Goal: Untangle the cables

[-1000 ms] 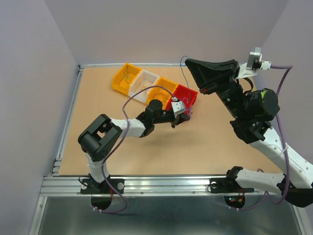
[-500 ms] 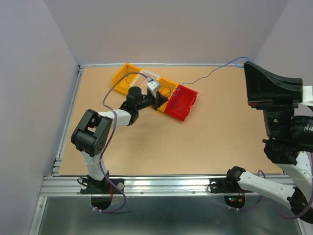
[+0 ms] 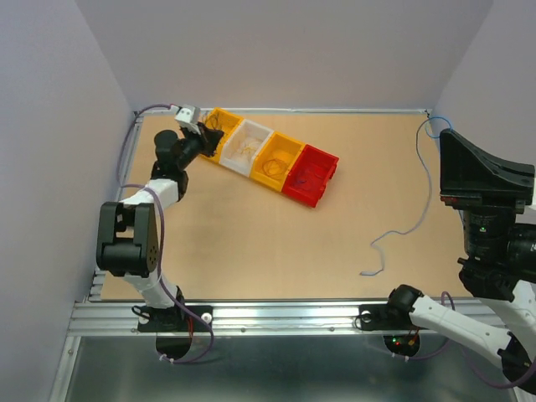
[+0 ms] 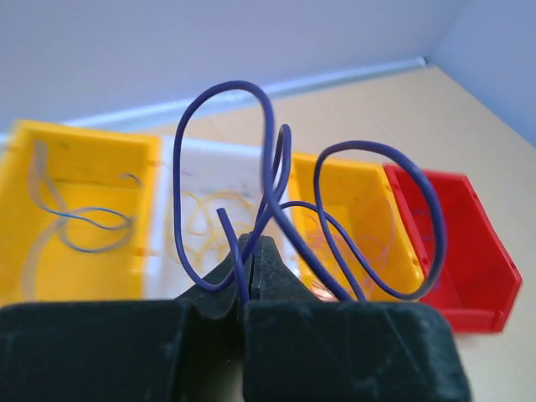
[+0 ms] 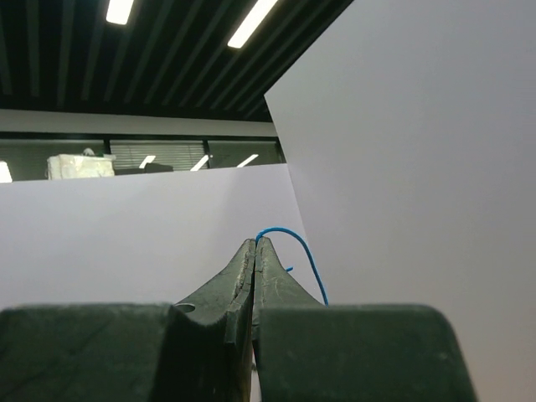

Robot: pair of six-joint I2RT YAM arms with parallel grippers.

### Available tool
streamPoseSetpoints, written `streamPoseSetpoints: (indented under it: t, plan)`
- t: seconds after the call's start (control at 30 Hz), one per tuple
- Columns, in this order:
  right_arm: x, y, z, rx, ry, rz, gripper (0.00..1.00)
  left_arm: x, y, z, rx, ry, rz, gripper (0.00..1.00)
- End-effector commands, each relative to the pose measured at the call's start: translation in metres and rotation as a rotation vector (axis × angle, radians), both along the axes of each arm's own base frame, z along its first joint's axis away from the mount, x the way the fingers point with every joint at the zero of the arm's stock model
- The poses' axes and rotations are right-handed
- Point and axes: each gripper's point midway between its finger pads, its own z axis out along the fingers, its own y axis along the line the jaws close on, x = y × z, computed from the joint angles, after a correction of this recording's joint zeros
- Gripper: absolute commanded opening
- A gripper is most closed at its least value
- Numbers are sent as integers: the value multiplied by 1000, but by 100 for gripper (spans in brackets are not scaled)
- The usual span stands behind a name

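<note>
Left gripper (image 4: pixel 251 244) is pinching a purple wire (image 4: pixel 228 83) tight at the table's (image 3: pixel 251 243) far-left corner, loops curling upward in front of the bins (slanted row, yellow bin (image 3: pixel 228 115) to red bin (image 3: pixel 303 193)). Far right, the raised right gripper (image 5: pixel 254 243), fingers pressed together, is nipping a blue wire (image 3: pixel 428 184) that's hanging down and trailing toward the near edge, well apart from the bins.
</note>
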Motion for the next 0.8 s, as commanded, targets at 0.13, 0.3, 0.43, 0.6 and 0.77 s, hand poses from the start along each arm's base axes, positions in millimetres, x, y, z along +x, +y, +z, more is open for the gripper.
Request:
streamPoseSetpoints:
  t: [0.13, 0.3, 0.43, 0.6, 0.77]
  plan:
    - [43, 44, -23, -86, 88, -8, 1, -19, 29, 74, -18, -190, 28, 0]
    - [64, 71, -47, -147, 136, 12, 0, -32, -14, 71, -16, -176, -85, 0]
    - [74, 73, -71, -155, 180, -12, 1, -39, -53, 68, 20, -155, -141, 0]
    - [77, 68, -85, -142, 198, -35, 0, -39, -97, 47, 81, -84, -166, 0]
    - [70, 54, -88, -128, 190, -57, 0, -19, -136, 31, 80, 62, -203, 0]
